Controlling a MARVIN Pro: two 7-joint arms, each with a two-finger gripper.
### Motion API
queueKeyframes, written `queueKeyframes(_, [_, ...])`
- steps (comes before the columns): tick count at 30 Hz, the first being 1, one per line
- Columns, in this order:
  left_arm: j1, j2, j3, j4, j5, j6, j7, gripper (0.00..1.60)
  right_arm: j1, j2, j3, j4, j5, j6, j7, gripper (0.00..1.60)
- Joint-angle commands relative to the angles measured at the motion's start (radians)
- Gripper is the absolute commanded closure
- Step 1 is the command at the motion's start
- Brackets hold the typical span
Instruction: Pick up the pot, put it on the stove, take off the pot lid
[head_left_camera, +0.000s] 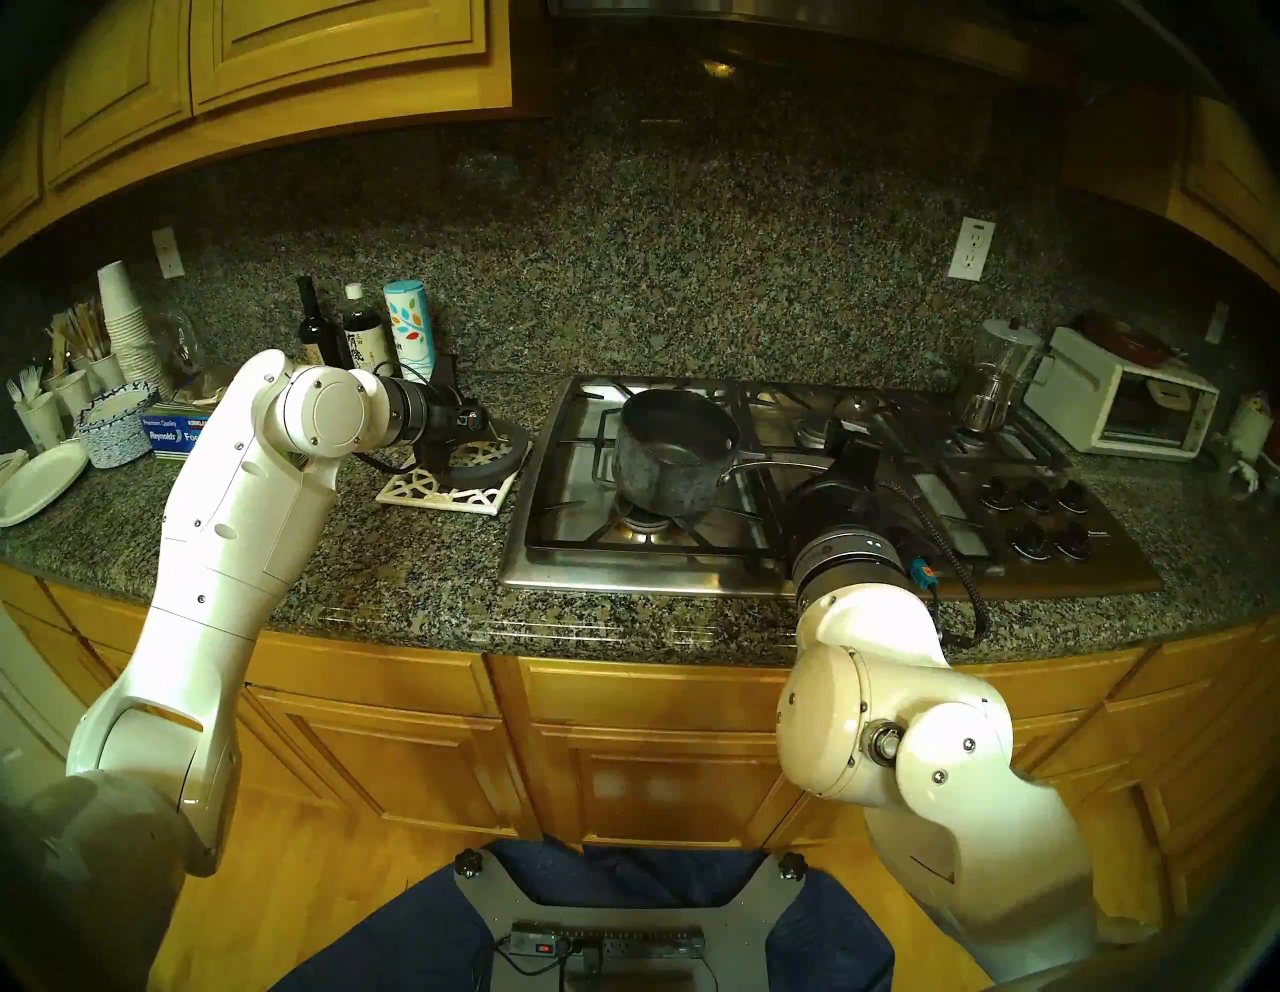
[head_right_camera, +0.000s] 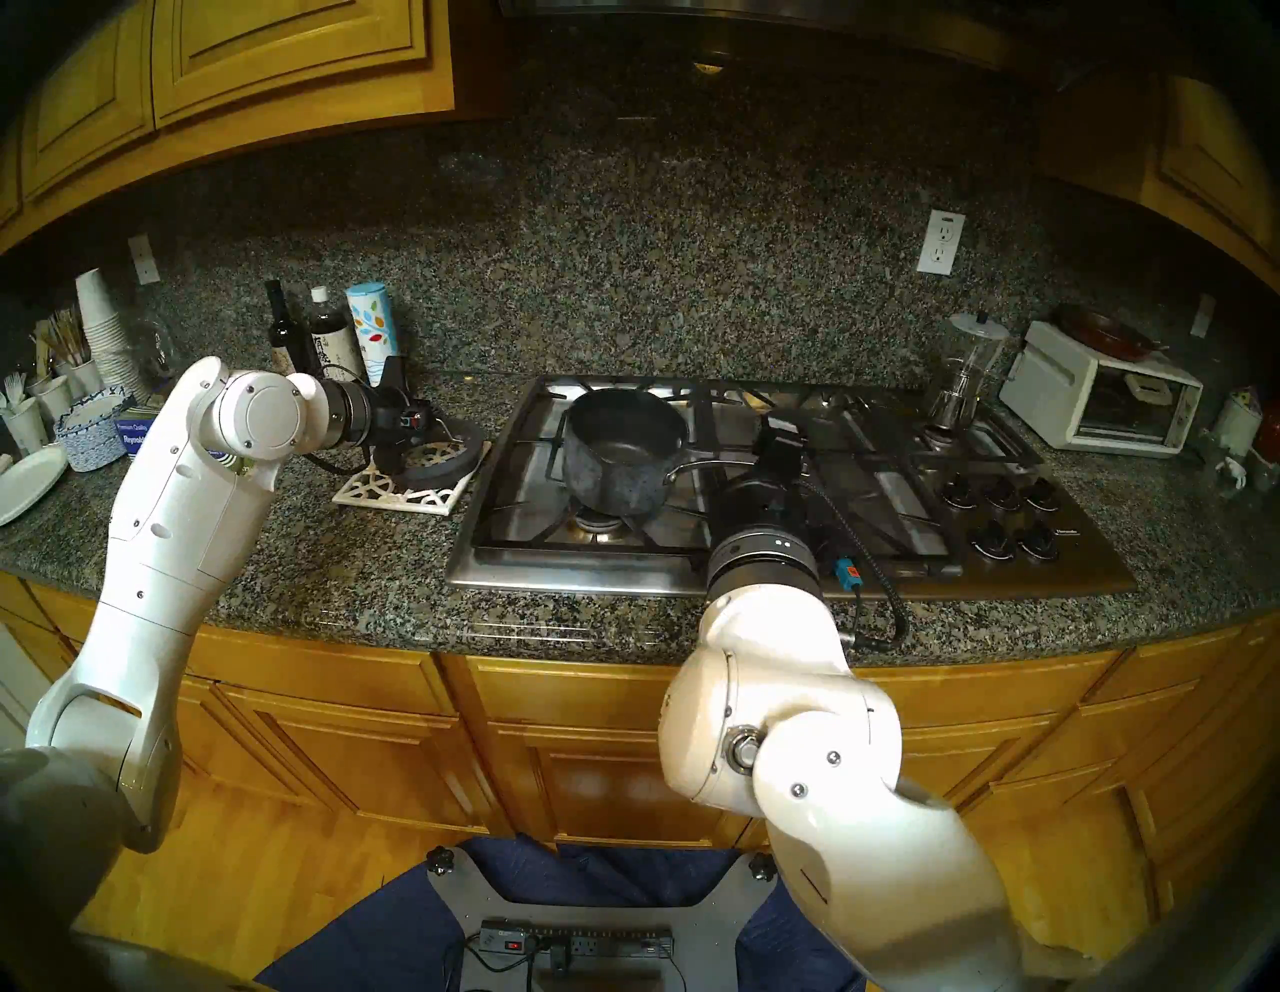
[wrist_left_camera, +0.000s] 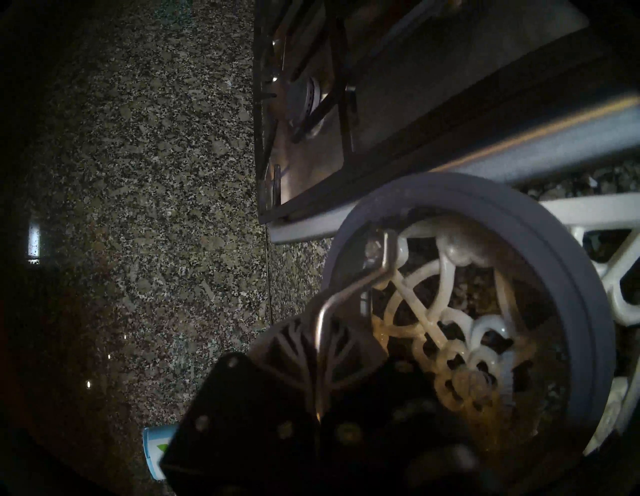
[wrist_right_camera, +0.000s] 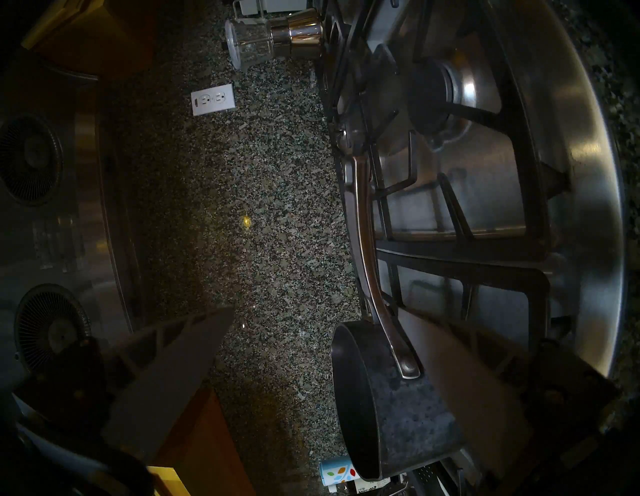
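The dark-grey pot (head_left_camera: 668, 457) (head_right_camera: 620, 457) stands uncovered on the front-left burner of the steel stove (head_left_camera: 623, 569) (head_right_camera: 554, 562). Its slim silver handle points right. The pot lid (head_left_camera: 500, 454) (wrist_left_camera: 571, 311) lies over a white lattice trivet left of the stove, a little tilted. My left gripper (wrist_left_camera: 322, 363) is shut on the lid's silver loop handle. My right gripper (wrist_right_camera: 318, 311) hangs open over the cooktop by the pot (wrist_right_camera: 398, 415). The pot's handle runs along one finger (wrist_right_camera: 467, 374), and nothing is pinched between the two.
The white trivet (head_left_camera: 443, 495) lies on the granite counter beside the stove's left edge. Bottles (head_left_camera: 360, 332) and a patterned canister (head_left_camera: 409, 325) stand behind it. Paper cups and plates (head_left_camera: 125, 325) crowd the far left. A glass coffee maker (head_left_camera: 997, 374) and a white toaster oven (head_left_camera: 1122, 409) stand at the right, near black knobs (head_left_camera: 1039, 512).
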Motion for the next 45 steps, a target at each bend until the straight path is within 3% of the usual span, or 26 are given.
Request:
queueKeyframes(1, [-0.009, 0.012, -0.016, -0.042, -0.010, -0.004, -0.006, 1.60, 0.017, 0.001, 0.003, -0.027, -0.018, 0.001, 0.014, 0.00])
queueKeyframes(20, [0.016, 0.037, -0.037, -0.044, -0.017, -0.015, -0.002, 1.60, 0.017, 0.001, 0.003, -0.027, -0.019, 0.001, 0.014, 0.00])
queueKeyframes(21, [0.014, 0.037, -0.036, -0.043, -0.017, -0.015, -0.001, 1.49, 0.017, 0.001, 0.003, -0.027, -0.019, 0.001, 0.014, 0.00])
queueKeyframes(24, [0.006, 0.035, -0.032, -0.039, -0.013, -0.013, 0.000, 0.65, 0.017, 0.000, 0.003, -0.027, -0.019, 0.001, 0.013, 0.00])
queueKeyframes(25, [0.004, 0.036, -0.030, -0.038, -0.010, -0.015, 0.002, 0.00, 0.017, 0.000, 0.003, -0.027, -0.019, 0.001, 0.013, 0.00])
queueKeyframes(45, [-0.037, 0.048, -0.031, -0.060, -0.016, -0.028, -0.036, 0.00, 0.017, 0.000, 0.004, -0.027, -0.018, 0.001, 0.013, 0.00])
